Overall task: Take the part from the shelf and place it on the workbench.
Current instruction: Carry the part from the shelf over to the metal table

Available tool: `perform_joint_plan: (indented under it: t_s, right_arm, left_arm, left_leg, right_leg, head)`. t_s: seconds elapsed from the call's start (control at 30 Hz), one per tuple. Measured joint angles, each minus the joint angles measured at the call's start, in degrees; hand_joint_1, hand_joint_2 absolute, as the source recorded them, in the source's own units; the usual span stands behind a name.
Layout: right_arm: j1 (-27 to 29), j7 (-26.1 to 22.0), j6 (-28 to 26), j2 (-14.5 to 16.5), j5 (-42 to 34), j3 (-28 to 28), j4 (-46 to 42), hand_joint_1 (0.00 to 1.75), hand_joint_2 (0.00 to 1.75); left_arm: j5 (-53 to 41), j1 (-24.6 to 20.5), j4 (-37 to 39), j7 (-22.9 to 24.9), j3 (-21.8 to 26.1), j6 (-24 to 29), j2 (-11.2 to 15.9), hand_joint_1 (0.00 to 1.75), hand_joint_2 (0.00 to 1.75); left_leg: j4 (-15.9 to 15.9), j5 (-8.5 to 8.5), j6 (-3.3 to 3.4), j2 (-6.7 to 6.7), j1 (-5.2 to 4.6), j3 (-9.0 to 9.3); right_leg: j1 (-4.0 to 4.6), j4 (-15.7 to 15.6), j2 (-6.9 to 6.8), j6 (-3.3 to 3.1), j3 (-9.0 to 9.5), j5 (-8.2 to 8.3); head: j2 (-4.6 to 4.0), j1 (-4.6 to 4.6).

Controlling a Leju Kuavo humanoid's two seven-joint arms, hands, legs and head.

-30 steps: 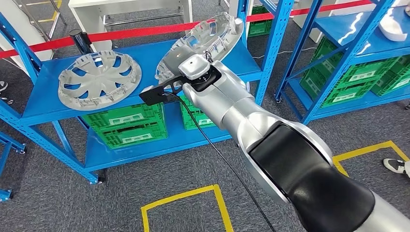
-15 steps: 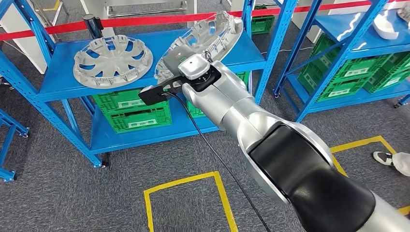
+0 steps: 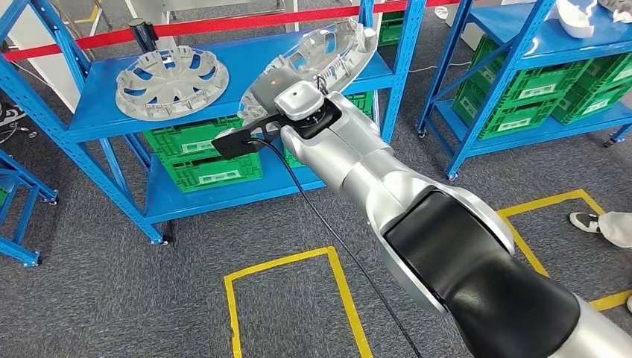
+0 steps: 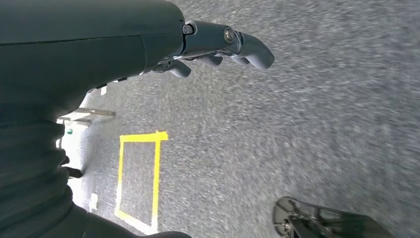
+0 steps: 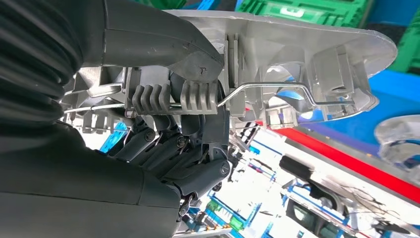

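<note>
While my right hand [image 5: 168, 148] grips the hubcap [image 3: 317, 63] rim
Lifted off the blue shelf [image 3: 246, 82]; my left hand [image 4: 218, 44] hangs loosely curled over open carpet [image 4: 307, 124].

The shelf frame [image 3: 104, 145] and its boards are bright blue. Two wheel covers, one lying flat [image 3: 171, 82] and one tilted [image 3: 328, 52], are pale silver-grey with spoked cut-outs. The crates [image 3: 201, 153] are green (white labels on their fronts). A red barrier tape [image 3: 216, 24] runs behind. The carpet [image 3: 89, 298] is speckled dark grey, marked with yellow tape squares [image 3: 287, 298]. The arm [image 3: 358, 160] is silver with a black section.
</note>
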Motion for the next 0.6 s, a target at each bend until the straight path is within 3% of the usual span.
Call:
perform_joint_plan:
  t_s: [0.03,0.1,0.13,0.17,0.23,0.27,0.3,0.37,0.4,0.43,0.47,0.53,0.6]
  right_arm:
    - [-0.05,-0.06,-0.27,-0.01,-0.11,0.00,-0.01,1.73,1.75]
    - [-0.20,-0.10,-0.87,-0.05,-0.49,-0.01,-0.03,1.73,1.75]
    - [-0.28,-0.06,-1.15,-0.07,-0.70,-0.01,-0.03,1.73,1.75]
    - [-0.32,0.01,-1.40,-0.11,-0.86,-0.01,-0.03,1.73,1.75]
    - [-0.36,0.11,-1.74,-0.50,-0.99,0.00,0.04,1.73,1.75]
    - [-0.41,0.12,-1.85,-0.73,-1.03,0.01,0.07,1.73,1.75]
    - [-0.50,0.11,-1.97,-0.99,-1.09,0.01,0.10,1.73,1.75]
    - [-0.63,0.11,-2.11,-1.24,-1.24,0.01,0.10,1.73,1.75]
    - [-0.64,0.13,-2.17,-1.39,-1.33,0.01,0.10,1.73,1.75]
    - [-0.61,0.14,-2.20,-1.50,-1.43,0.01,0.10,1.73,1.75]
    - [-0.60,0.14,-2.22,-1.61,-1.54,0.00,0.10,1.73,1.75]
    - [-0.66,0.19,-2.28,-1.71,-1.76,0.00,0.08,1.73,1.75]
    - [-0.83,0.27,-2.36,-1.76,-1.90,0.00,-0.02,1.73,1.75]
  left_arm:
    - [0.00,-0.06,0.01,0.01,0.00,0.00,0.02,0.00,1.75]
    - [-0.04,-0.21,0.01,0.00,0.00,0.01,0.00,0.00,1.75]
    - [-0.09,-0.27,0.01,-0.02,0.00,0.04,-0.04,0.00,1.75]
    - [-0.19,-0.26,0.01,-0.07,0.00,0.07,-0.04,0.00,1.75]
    - [-0.41,-0.17,0.05,-0.19,0.01,0.14,-0.08,0.00,1.75]
    - [-0.50,-0.13,0.05,-0.24,0.01,0.18,-0.07,0.00,1.75]
    - [-0.55,-0.09,0.05,-0.28,0.02,0.22,-0.07,0.00,1.75]
    - [-0.60,-0.09,0.02,-0.35,0.02,0.36,-0.02,0.00,1.75]
    - [-0.63,-0.09,0.02,-0.37,0.02,0.43,-0.02,0.00,1.75]
    - [-0.66,-0.09,0.02,-0.37,0.02,0.48,-0.01,0.00,1.75]
    - [-0.72,-0.08,0.02,-0.36,0.02,0.52,0.01,0.00,1.75]
    - [-0.93,-0.11,0.03,-0.34,0.02,0.52,0.02,0.00,1.75]
    - [-1.13,-0.13,0.04,-0.33,0.02,0.48,-0.07,0.00,1.75]
  left_leg:
    - [-3.25,0.25,-0.26,-0.01,0.11,2.83]
    - [-10.15,-1.46,0.14,-0.21,-0.04,7.58]
    - [-12.07,-2.49,0.66,-0.30,-0.20,8.56]
    - [-12.78,-2.48,1.40,-0.36,-0.38,8.62]
    - [-12.74,-1.26,2.72,-0.14,-0.31,7.57]
    - [-12.83,-0.53,3.33,-0.03,-0.25,6.87]
    - [-12.91,0.25,3.81,0.06,-0.17,6.05]
    - [-12.90,1.70,4.24,0.08,-0.23,4.24]
    - [-12.88,2.46,4.29,0.08,-0.29,3.30]
    - [-12.86,3.23,4.31,0.07,-0.38,2.34]
    - [-12.83,4.00,4.29,0.07,-0.48,1.37]
    - [-12.79,5.43,4.20,0.08,-0.68,-0.25]
    - [-12.93,6.75,3.79,0.13,-0.86,-1.24]
  right_leg:
    - [-0.15,0.45,0.00,0.35,-1.03,0.51]
    - [-0.18,1.21,-0.03,1.08,-2.42,1.43]
    - [-0.10,1.27,-0.04,1.38,-2.79,1.99]
    - [-0.04,1.16,-0.06,1.67,-3.00,2.62]
    - [-0.16,1.19,0.00,2.27,-3.63,2.78]
    - [-0.26,2.29,0.05,2.60,-4.24,1.23]
    - [-0.33,4.48,0.12,2.90,-5.04,-1.36]
    - [-0.34,11.50,0.21,3.25,-6.64,-7.27]
    - [-0.32,14.89,0.25,3.27,-7.01,-8.71]
    - [-0.28,17.08,0.28,3.18,-6.78,-8.73]
    - [-0.19,17.59,0.32,2.94,-5.71,-7.60]
    - [0.25,13.13,0.37,1.98,-0.78,-5.16]
    - [0.84,4.89,0.34,0.93,5.46,-6.37]
  head:
    - [0.00,-0.03]
    - [0.00,-0.02]
    - [0.00,-0.04]
    - [0.00,-0.02]
    - [0.00,-0.03]
    - [0.00,0.01]
    - [0.00,0.03]
    - [0.00,0.09]
    - [0.00,0.09]
    - [0.00,0.09]
    - [0.00,0.09]
    - [0.00,0.08]
    - [0.00,0.05]
